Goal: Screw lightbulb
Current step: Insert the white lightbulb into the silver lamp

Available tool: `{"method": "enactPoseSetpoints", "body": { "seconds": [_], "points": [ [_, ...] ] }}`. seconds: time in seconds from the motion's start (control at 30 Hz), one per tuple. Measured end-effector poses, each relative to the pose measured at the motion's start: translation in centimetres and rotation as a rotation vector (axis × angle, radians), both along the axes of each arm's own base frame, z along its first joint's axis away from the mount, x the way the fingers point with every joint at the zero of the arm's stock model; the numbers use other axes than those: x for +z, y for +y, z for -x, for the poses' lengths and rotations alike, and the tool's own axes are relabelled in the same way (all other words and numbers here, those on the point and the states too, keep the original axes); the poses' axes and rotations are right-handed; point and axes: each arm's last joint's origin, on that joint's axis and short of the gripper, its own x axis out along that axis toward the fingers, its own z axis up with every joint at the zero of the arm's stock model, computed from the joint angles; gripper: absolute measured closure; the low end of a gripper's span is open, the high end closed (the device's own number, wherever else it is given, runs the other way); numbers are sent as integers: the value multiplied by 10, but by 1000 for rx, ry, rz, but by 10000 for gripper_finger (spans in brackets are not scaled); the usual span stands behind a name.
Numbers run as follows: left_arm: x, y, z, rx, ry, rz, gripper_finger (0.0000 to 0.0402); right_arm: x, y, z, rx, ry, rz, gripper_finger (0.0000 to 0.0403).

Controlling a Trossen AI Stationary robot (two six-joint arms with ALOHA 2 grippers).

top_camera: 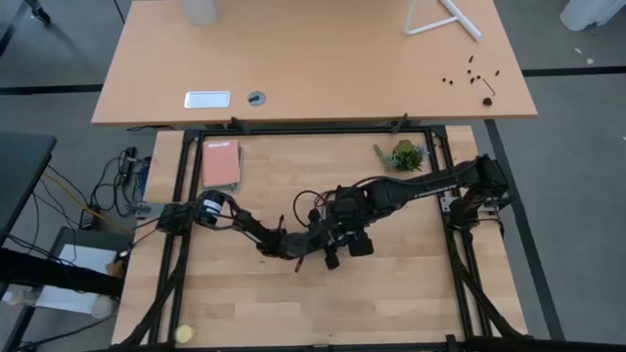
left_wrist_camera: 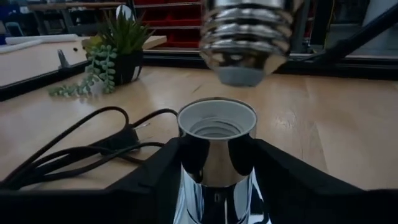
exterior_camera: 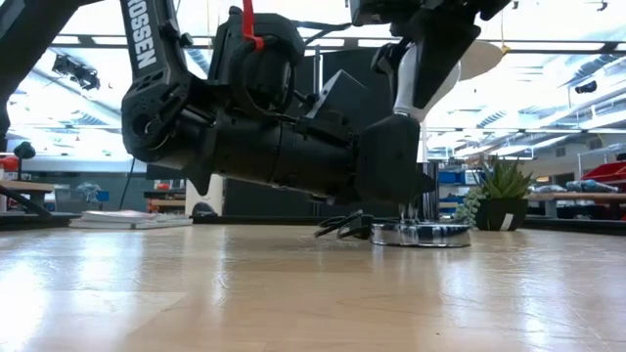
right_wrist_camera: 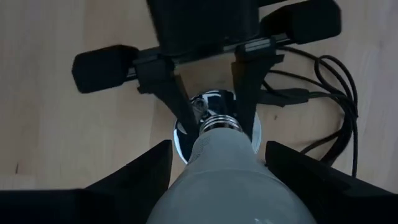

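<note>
The white lightbulb (right_wrist_camera: 217,177) is in my right gripper (right_wrist_camera: 217,186), screw end (left_wrist_camera: 245,37) pointing down, just above the open mouth of the chrome socket (left_wrist_camera: 216,121) and apart from it. My left gripper (left_wrist_camera: 217,186) is shut on the socket's tube. The socket's round base (exterior_camera: 421,235) rests on the table at its middle (top_camera: 344,240). In the low view the bulb (exterior_camera: 423,73) hangs over the socket. The socket's black cord (left_wrist_camera: 81,149) lies looped on the table. My left gripper pinches the socket's upright chrome tube (left_wrist_camera: 214,168) between its two fingers (right_wrist_camera: 180,102), one on each side, coming in level just above the table. The socket stands upright on its base. My right gripper pinches the bulb's wide white body (right_wrist_camera: 205,186) between its two fingers (right_wrist_camera: 134,177), from above, pointing down. The bulb hangs upright, screw end down, lifted clear.
A small potted plant (top_camera: 404,154) stands at the far right, a pinkish book (top_camera: 221,163) at the far left, a yellow ball (top_camera: 184,334) by the near left corner. Black frame rails (top_camera: 186,186) run along the table's sides.
</note>
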Motion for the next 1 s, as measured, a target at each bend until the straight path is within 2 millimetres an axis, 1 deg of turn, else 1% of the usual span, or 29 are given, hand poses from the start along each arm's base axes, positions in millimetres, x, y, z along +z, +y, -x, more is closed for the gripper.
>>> {"method": "enactPoseSetpoints", "body": {
  "seconds": [0.1, 0.17, 0.4, 0.5, 0.6, 0.77, 0.87, 1.0],
  "points": [
    [0, 0, 0, -5, -3, 12, 214, 0, -1, 0, -16, -1, -6, 139],
    [0, 0, 0, -8, -3, 14, 205, 0, -1, 0, -19, 1, -15, 139],
    [-1, -1, 0, -26, -13, 51, 138, 0, 0, 0, -30, 7, -26, 142],
    [-1, 4, -1, -15, -23, 81, 123, 0, -1, 0, -31, 7, -27, 139],
    [2, 5, -1, -13, -47, 78, 126, 0, -1, 0, -32, 7, -27, 138],
    [3, 4, -2, -27, -49, 57, 147, 0, -1, 0, -30, 6, -27, 141],
    [4, 4, -8, -37, -64, 48, 157, 0, -1, 0, -30, 5, -27, 139],
    [-6, 2, -19, -47, -46, 32, 163, -2, -2, 0, -37, 5, -28, 137]
  ]
}}
